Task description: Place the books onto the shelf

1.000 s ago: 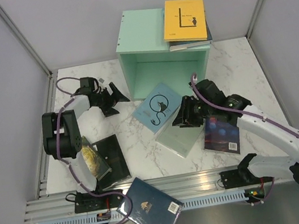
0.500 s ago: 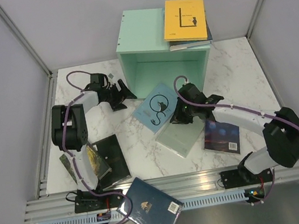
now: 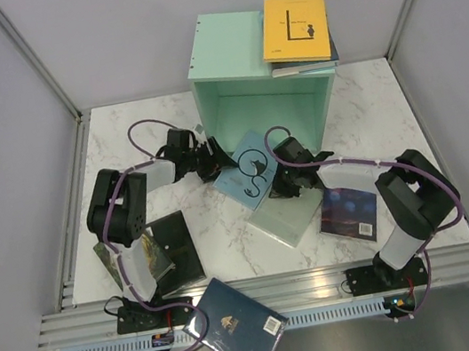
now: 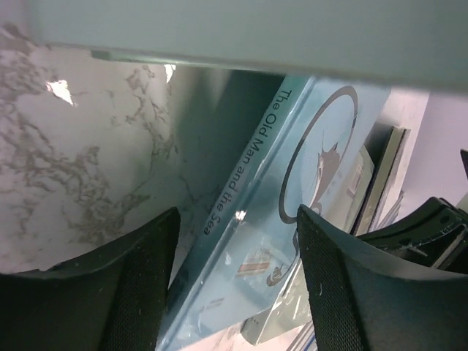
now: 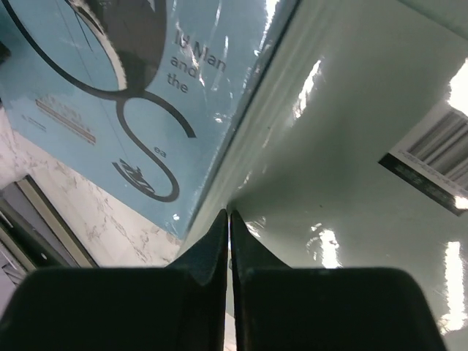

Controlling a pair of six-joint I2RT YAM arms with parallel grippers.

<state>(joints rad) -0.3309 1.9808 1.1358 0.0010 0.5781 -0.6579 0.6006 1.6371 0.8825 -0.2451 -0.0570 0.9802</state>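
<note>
left pincer slid to light blue book — right pincer grip unclear

1. Table: white marbled top, walled on three sides; metal rails run along its near edge.
2. Shelf: stands at the far middle, open front facing the near edge; yellow book lies on its top right, over a darker book.
3. Light blue book: just before the shelf opening, overlapping the pale green book; galaxy book just beside, to the right.
4. Black book and gold-brown book: near left, touching.
5. Navy book: askew across the rails.
</note>
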